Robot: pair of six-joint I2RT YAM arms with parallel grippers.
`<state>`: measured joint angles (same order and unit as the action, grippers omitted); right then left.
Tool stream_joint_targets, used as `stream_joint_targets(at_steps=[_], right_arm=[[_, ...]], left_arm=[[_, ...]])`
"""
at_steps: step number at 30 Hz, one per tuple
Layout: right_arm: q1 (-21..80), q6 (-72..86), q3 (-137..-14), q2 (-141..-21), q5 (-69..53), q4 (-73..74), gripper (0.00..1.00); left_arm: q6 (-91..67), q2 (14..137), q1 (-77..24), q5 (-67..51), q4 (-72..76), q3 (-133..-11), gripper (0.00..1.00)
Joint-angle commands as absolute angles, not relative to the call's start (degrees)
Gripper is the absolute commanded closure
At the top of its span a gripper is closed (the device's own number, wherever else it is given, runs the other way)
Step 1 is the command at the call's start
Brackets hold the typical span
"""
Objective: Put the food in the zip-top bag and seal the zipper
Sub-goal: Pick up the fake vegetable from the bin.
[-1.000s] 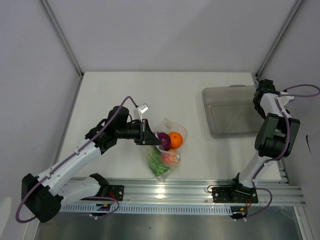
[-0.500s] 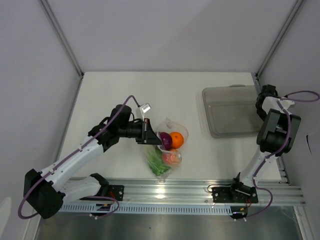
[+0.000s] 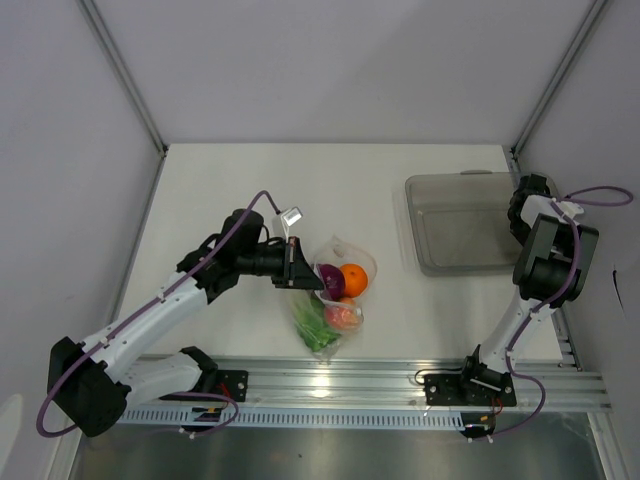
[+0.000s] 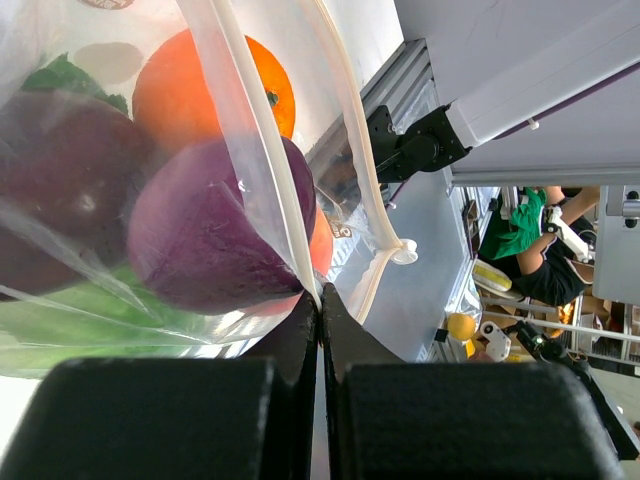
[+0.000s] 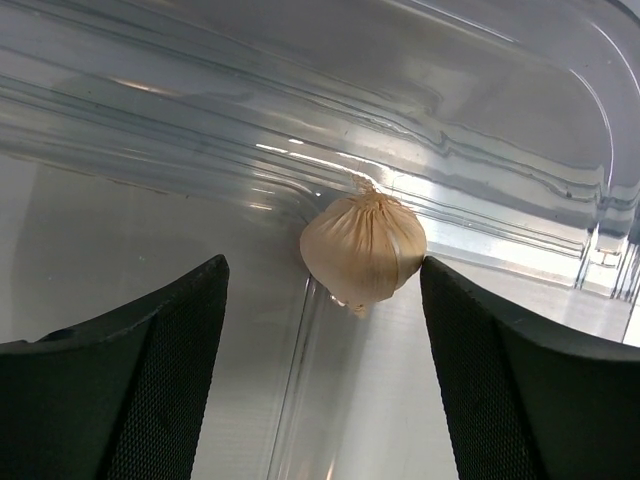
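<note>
The zip-top bag (image 3: 335,295) lies near the table's front middle and holds the orange (image 3: 352,278), the dark purple fruit (image 3: 330,280), a red-peach fruit (image 3: 342,315) and the green cabbage (image 3: 315,325). My left gripper (image 3: 303,272) is shut on the bag's left edge. The left wrist view shows the jaws (image 4: 320,300) pinching the white zipper strip (image 4: 262,150), with the purple fruit (image 4: 210,235) and the orange (image 4: 215,85) behind the film. My right gripper (image 3: 520,205) is open at the right end of the tray. The small beige piece (image 5: 362,248) lies between its fingertips (image 5: 323,265).
The rigid clear tray (image 3: 450,230) stands at the back right; the beige piece sits in its corner by the tray wall (image 5: 300,90). An aluminium rail (image 3: 380,380) runs along the table's front edge. Frame posts stand at the back corners.
My right wrist has dropped a little towards the tray's right end. The left gripper and the bag have shifted slightly and then held still.
</note>
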<state>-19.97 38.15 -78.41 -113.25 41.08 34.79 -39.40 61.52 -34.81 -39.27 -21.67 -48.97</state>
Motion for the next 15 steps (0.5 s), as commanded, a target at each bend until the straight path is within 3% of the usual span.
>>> stream_joint_targets(at_steps=[1, 15], right_arm=[[-20.65, 40.34, -78.4, -113.73, 42.63, 34.98, 0.22], [-21.18, 41.04, -80.77, -115.66, 44.38, 38.23, 0.2]], left_arm=[[-38.06, 61.17, -34.45, -40.25, -21.18, -50.71, 0.99], [-37.88, 61.17, -34.54, -40.25, -21.45, -50.8, 0.99]])
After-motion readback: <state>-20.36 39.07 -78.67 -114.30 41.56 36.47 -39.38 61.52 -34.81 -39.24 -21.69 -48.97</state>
